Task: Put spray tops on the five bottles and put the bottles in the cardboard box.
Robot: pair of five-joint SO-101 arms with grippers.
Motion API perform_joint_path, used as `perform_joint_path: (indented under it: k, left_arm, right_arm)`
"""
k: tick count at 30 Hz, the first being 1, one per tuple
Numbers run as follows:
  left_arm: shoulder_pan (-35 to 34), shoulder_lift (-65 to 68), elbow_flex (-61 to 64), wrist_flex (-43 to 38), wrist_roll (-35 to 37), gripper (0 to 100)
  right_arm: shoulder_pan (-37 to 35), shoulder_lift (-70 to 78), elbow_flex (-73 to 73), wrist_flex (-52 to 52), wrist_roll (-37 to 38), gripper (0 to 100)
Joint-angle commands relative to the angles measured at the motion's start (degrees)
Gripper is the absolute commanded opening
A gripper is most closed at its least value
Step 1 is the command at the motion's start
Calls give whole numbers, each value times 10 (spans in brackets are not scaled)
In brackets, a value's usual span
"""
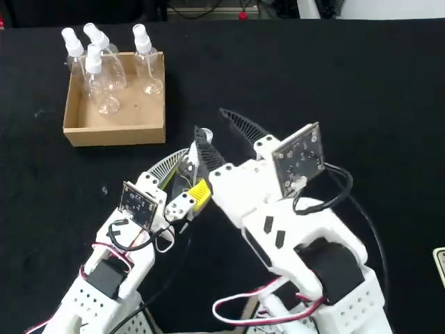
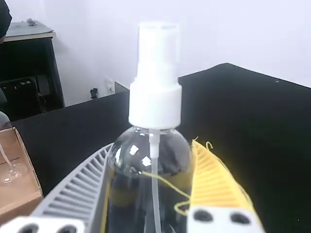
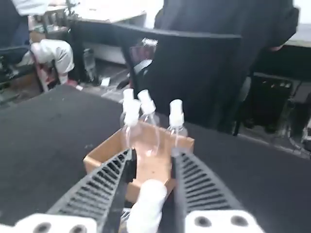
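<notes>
My left gripper (image 1: 182,172) (image 2: 153,162) is shut on a clear bottle (image 1: 188,165) (image 2: 146,165), held upright between its grey and yellow fingers. A white spray top (image 1: 204,134) (image 2: 155,82) sits on the bottle's neck. My right gripper (image 1: 211,122) (image 3: 153,155), with black fingers, stands open above that spray top (image 3: 148,206). The cardboard box (image 1: 115,132) (image 3: 104,158) lies at the far left and holds several clear bottles with white spray tops (image 1: 104,76) (image 3: 146,116).
Both arms meet near the middle of the black table (image 1: 334,83). A corner of the cardboard box (image 2: 17,194) shows in the left wrist view. Chairs and room clutter stand beyond the table's far edge. Free room lies to the right.
</notes>
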Motion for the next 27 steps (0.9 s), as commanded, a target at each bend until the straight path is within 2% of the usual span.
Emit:
perform_joint_path:
  k: [1,9,14,17,22,27]
  left_arm:
    - [0,-7,12,2,4,49]
    - [0,-7,12,2,4,49]
    - [-1,-12,12,18,4,50]
    - [-47,-12,7,1,4,51]
    - [-165,-12,-29,-3,8,50]
    - [-233,-9,-80,12,9,51]
  right_arm:
    - [22,-7,-2,-49,2,60]
    - [40,-13,50,-76,1,60]
    - [101,41,-75,84,-35,60]
    - [140,90,-111,136,-39,60]
    - [185,137,-68,133,-59,60]
    - [156,152,92,-4,-112,60]
